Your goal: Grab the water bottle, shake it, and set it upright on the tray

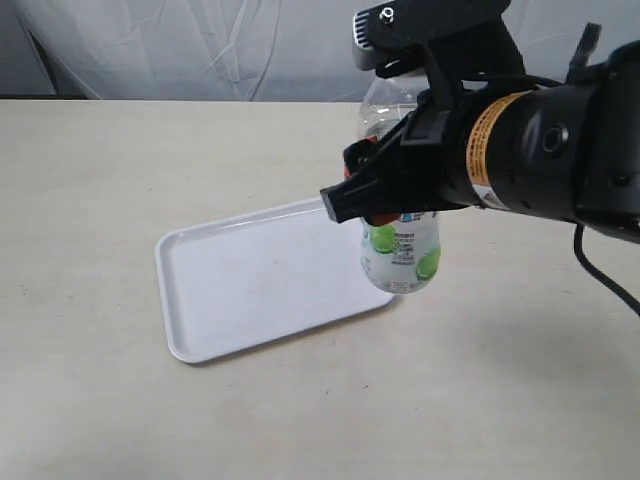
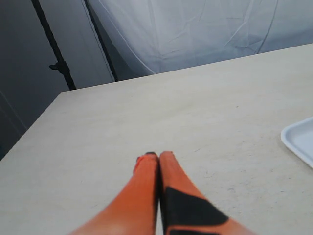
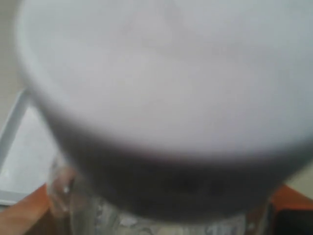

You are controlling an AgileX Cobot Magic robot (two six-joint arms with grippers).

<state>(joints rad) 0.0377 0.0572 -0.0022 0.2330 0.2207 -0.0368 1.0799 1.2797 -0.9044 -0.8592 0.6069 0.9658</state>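
Observation:
The water bottle [image 1: 400, 250] hangs upright in the air over the tray's right edge, clear with a white label and green circles. My right gripper [image 1: 385, 190] is shut on its middle, coming in from the right. The right wrist view is filled by the blurred white cap [image 3: 161, 73], with clear plastic below it and an orange finger [image 3: 24, 215] beside it. The white tray [image 1: 250, 280] lies flat on the table, and one corner of the tray [image 2: 301, 139] shows in the left wrist view. My left gripper [image 2: 159, 155] is shut on nothing, high over bare table.
The pale table [image 1: 100, 180] stretches all round the tray. A white cloth backdrop [image 1: 200, 45] hangs behind the far edge. In the left wrist view a dark stand [image 2: 56, 63] rises beyond the table's corner.

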